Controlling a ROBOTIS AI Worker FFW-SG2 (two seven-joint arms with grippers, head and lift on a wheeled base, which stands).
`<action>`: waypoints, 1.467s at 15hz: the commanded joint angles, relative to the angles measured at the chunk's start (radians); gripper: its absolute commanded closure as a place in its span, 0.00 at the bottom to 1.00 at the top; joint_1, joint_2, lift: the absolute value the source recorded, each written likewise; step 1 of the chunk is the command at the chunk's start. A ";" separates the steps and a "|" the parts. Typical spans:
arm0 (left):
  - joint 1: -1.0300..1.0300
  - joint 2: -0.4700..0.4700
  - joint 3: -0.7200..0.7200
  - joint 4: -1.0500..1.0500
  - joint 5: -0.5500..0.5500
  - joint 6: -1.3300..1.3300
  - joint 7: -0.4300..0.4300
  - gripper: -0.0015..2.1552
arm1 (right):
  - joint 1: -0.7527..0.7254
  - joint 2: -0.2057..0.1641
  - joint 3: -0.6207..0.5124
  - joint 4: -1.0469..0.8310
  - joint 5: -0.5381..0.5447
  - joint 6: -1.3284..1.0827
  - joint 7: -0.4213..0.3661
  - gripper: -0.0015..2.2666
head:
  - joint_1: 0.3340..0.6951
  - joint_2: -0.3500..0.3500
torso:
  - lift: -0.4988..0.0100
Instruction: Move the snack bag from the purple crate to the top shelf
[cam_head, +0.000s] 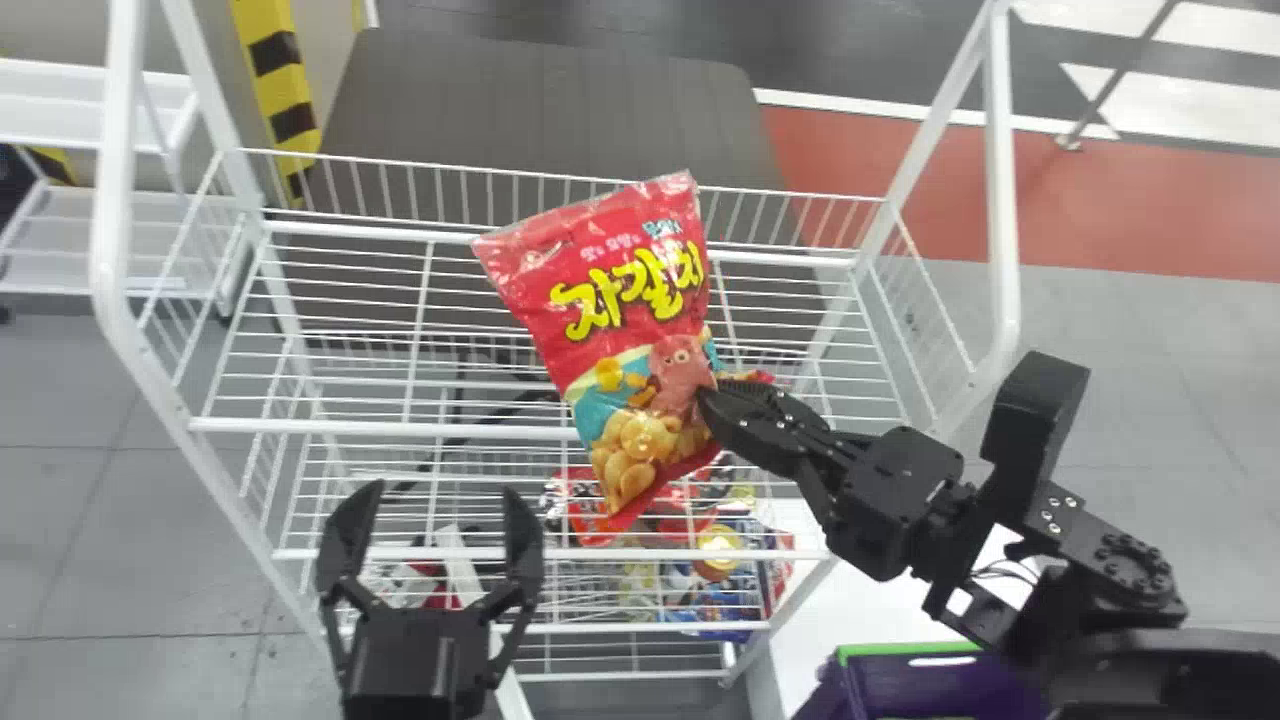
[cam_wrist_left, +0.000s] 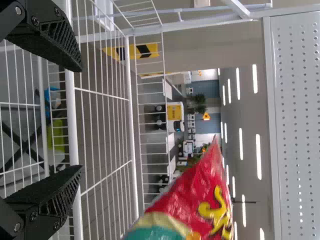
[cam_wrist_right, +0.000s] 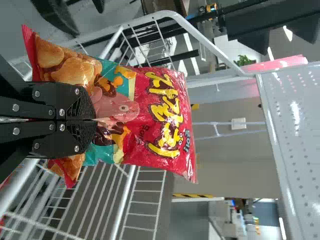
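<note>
While the snack bag hangs up over the white wire rack, we've got the right tool clenched on it, low down by the printed chips! From the head view we see the bag leaning, yellow lettering facing us, and we cannot tell whether it touches any wires. Down at the near right, that same view gives us the purple crate with its green rim, and we spot colourful packs lower in the rack.

Over to the right wrist view, and what a close look we get: both black fingers of the right tool pinch the bag's chip-printed end, the film puckering between them, and a perforated white panel lies beyond.

On the other side, the left tool sits before the rack's left part, released, nothing between its fingers. Its own wrist view shows us the fingers of the left tool wide apart, with a red corner of the bag well clear of them, and it adds the strip lights in the room behind.
</note>
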 joint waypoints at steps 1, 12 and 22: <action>-0.001 0.000 0.006 0.011 0.004 -0.007 -0.002 0.06 | -0.052 0.006 0.083 0.087 0.000 -0.068 -0.048 0.78 | 1.00 0.35 | 0.99; -0.002 0.009 0.019 0.038 0.021 -0.044 -0.005 0.06 | -0.382 0.006 0.334 0.557 -0.058 -0.283 -0.331 0.78 | 1.00 0.62 | 0.99; -0.013 0.034 0.021 0.077 0.055 -0.102 -0.040 0.06 | -0.549 0.006 0.360 0.827 -0.170 -0.381 -0.408 0.78 | 1.00 0.63 | 0.99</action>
